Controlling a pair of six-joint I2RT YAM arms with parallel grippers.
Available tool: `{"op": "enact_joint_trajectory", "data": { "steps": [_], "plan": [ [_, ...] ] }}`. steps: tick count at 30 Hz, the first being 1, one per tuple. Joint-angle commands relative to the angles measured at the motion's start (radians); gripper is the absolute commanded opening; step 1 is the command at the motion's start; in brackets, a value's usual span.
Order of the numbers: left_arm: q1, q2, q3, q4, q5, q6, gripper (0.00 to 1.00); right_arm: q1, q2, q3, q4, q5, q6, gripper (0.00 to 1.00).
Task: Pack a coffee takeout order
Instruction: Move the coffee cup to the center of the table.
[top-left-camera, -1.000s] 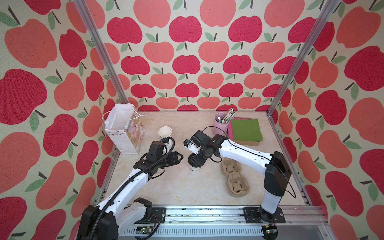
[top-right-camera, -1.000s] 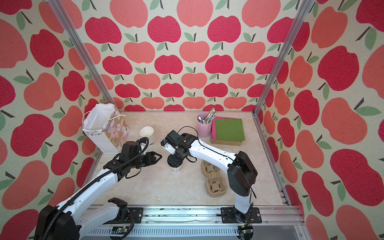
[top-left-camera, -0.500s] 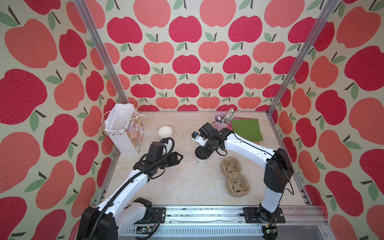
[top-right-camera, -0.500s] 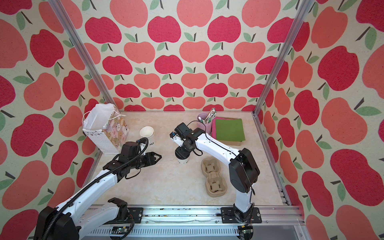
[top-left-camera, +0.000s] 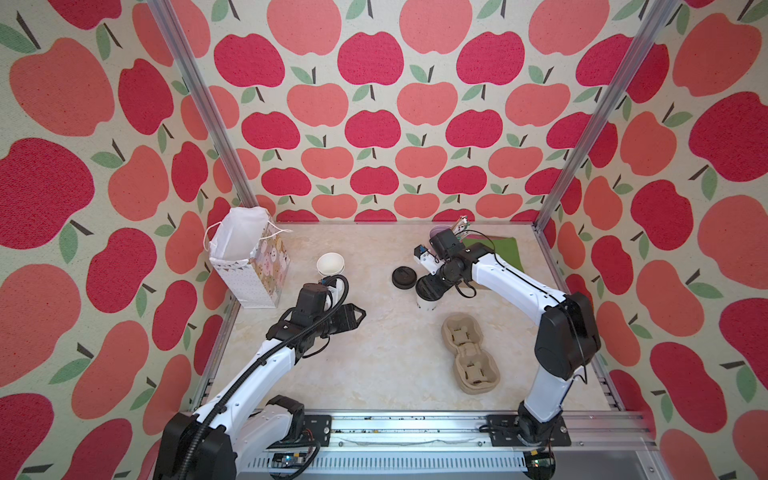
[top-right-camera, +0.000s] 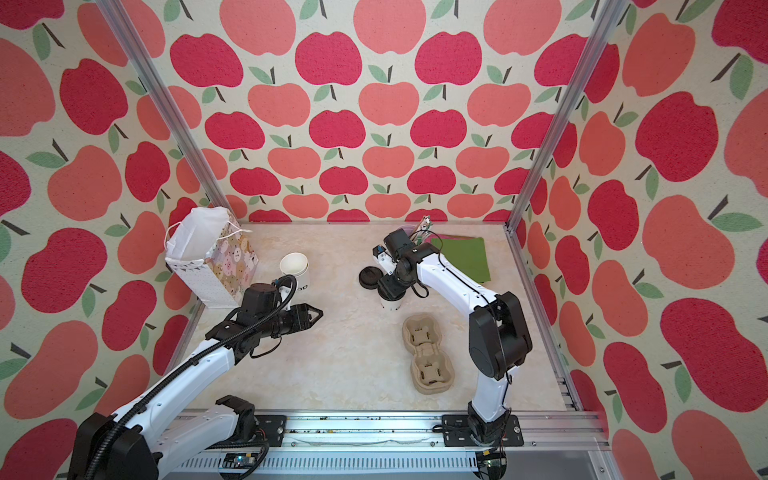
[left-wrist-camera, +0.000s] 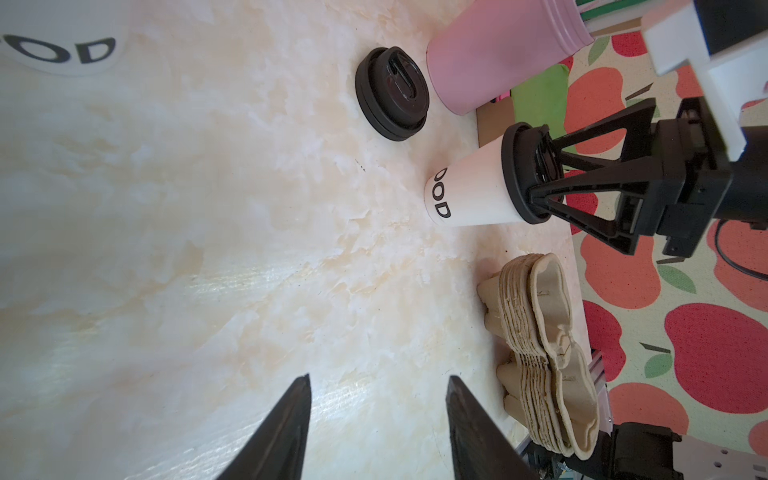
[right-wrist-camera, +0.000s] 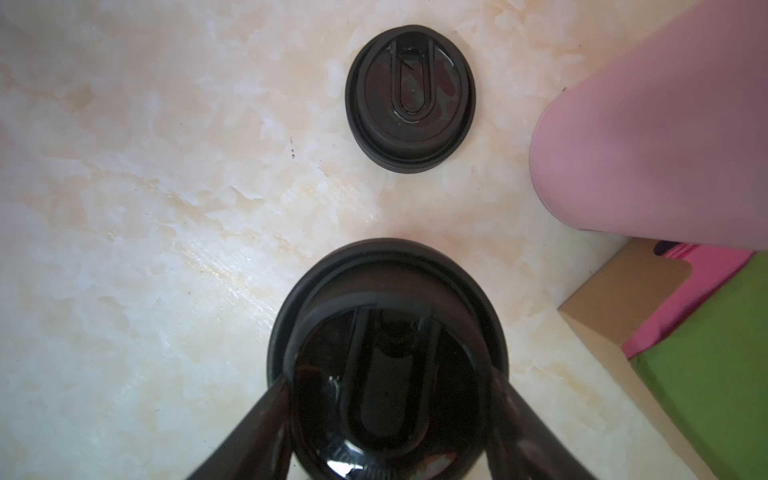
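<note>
Clamping right gripper on stiff lid of light, crushable cup near frame centre, with left gripper parted, empty.

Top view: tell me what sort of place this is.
Probably a staged robot test cell, not a café: apple-print walls on aluminium posts, two arms on a front rail, a lidded cup and pulp carrier as props.

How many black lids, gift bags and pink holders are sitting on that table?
Black lids: 2, a loose lid and a fitted lid on a cup
Gift bags: 1, the bag
Pink holders: 1, the holder
Total: 4
</note>
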Motion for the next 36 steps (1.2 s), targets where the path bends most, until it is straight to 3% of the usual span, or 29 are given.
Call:
{"op": "enact_joint_trajectory", "data": {
  "steps": [1,9,36],
  "plan": [
    [0.006,-0.006,0.001,-0.001,-0.003,-0.003,0.55,-0.057,0.065,-0.083,-0.163,0.112,-0.033,0.61],
    [0.007,0.013,0.018,-0.004,0.000,0.004,0.55,-0.108,0.052,-0.092,-0.153,0.121,-0.024,0.62],
    [0.008,0.029,0.021,-0.004,0.007,0.008,0.56,-0.109,0.017,-0.045,-0.149,0.069,0.004,0.71]
  ]
}}
